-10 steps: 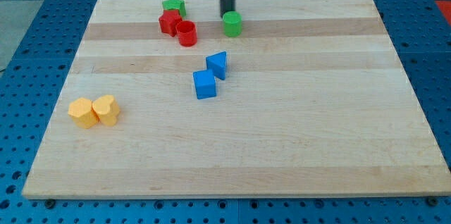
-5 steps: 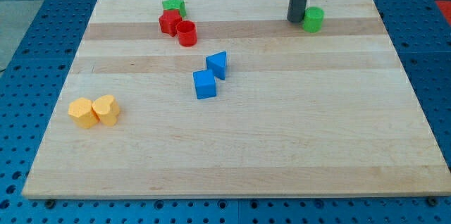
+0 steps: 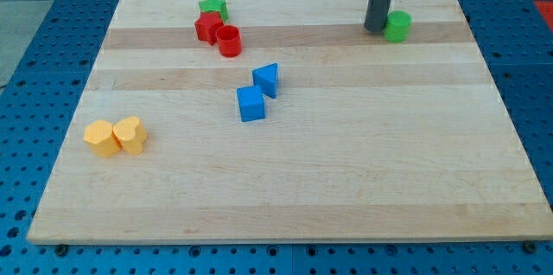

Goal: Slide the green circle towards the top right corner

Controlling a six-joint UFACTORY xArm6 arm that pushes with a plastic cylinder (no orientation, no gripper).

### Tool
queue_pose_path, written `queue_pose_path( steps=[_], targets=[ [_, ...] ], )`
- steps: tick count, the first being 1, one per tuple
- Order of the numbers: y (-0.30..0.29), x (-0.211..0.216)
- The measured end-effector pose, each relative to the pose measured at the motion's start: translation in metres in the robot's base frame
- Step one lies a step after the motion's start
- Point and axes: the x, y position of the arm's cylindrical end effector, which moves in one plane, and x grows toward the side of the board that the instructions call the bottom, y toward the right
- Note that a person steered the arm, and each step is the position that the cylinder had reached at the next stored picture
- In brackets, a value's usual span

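Green circle [image 3: 397,26] shifted rightward; my tip [image 3: 375,28] touching its left side.

A green star block [image 3: 212,5] sits at eleven o'clock on the wooden board [image 3: 346,171], touching a red star block [image 3: 207,27] and near a red cylinder [image 3: 229,41]. A blue triangle block [image 3: 267,79] and blue cube [image 3: 251,103] lie near centre; two yellow blocks [image 3: 114,136] sit together at eight o'clock.
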Motion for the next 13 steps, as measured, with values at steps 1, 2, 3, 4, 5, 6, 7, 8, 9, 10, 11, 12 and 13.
queue_pose_path(
  steps=[1, 2, 3, 4, 5, 6, 7, 8, 9, 10, 11, 12, 13],
  targets=[
    [-0.001, 0.023],
    [-0.003, 0.036],
    [-0.003, 0.045],
    [-0.003, 0.053],
    [-0.003, 0.060],
    [-0.003, 0.068],
    [-0.003, 0.075],
    [-0.003, 0.084],
    [-0.003, 0.094],
    [-0.003, 0.103],
    [-0.006, 0.120],
    [0.007, 0.095],
    [0.004, 0.043]
  ],
)
